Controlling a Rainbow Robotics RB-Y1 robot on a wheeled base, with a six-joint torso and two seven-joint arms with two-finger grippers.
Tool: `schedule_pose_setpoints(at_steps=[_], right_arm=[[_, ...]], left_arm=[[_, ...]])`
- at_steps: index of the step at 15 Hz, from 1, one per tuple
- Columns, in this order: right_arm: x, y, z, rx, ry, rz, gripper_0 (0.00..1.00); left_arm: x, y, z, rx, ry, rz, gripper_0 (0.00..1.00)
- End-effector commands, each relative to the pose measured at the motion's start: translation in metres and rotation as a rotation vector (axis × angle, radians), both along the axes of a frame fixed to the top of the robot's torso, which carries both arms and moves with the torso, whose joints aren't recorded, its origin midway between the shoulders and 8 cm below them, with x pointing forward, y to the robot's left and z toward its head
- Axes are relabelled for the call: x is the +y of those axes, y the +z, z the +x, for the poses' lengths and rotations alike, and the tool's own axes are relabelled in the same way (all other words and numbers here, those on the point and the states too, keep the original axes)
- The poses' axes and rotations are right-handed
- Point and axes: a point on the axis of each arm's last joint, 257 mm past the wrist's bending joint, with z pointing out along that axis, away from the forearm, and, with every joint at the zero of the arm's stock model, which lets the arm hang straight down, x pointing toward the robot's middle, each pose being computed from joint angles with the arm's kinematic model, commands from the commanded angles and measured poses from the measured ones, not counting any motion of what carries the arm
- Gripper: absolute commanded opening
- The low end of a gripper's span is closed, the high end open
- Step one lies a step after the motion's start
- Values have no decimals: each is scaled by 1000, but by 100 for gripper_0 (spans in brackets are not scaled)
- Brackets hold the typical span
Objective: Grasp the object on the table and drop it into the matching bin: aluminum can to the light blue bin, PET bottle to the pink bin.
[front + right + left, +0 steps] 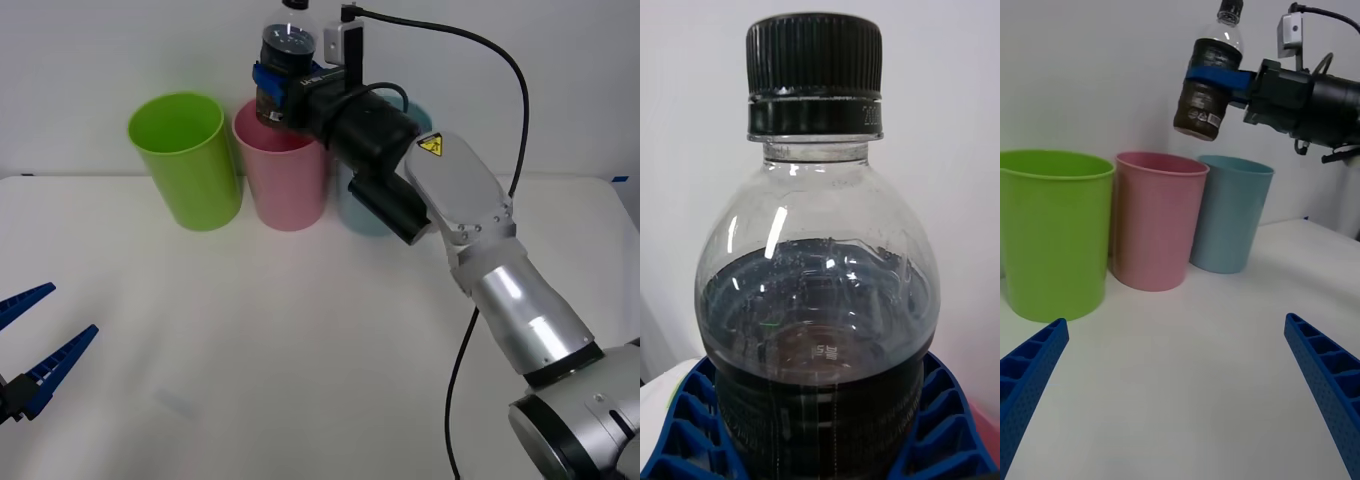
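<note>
across the white table, three tall bins stand in a row near the far edge: a lime green bin on the left, the pink bin in the middle and the light blue bin on the right, each close beside the next. what lies inside them cannot be seen. the right gripper is raised above the pink bin's rim, its blue fingers clamped on the dark lower body of the bottle, which is tilted, black cap up, clear of the bin. dark liquid fills its lower part. the left gripper is held well above the near left table, fingers spread wide, holding nothing.
</note>
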Motion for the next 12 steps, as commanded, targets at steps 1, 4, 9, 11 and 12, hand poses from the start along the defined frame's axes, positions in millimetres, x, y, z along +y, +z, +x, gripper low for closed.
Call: schedule_pose_setpoints(at_steps=[1,4,9,11,12], right_arm=[[8,1,19,12,-59,-4,0],[14,1,35,20,-115,-16,0],[17,4,38,5,-140,-32,0],[16,3,39,4,-143,-35,0],[16,3,39,2,-143,-37,0]], left_arm=[[0,0,0,0,0,0,100],[0,0,0,0,0,0,100],[0,0,0,0,0,0,100],[0,0,0,0,0,0,100],[0,0,0,0,0,0,100]])
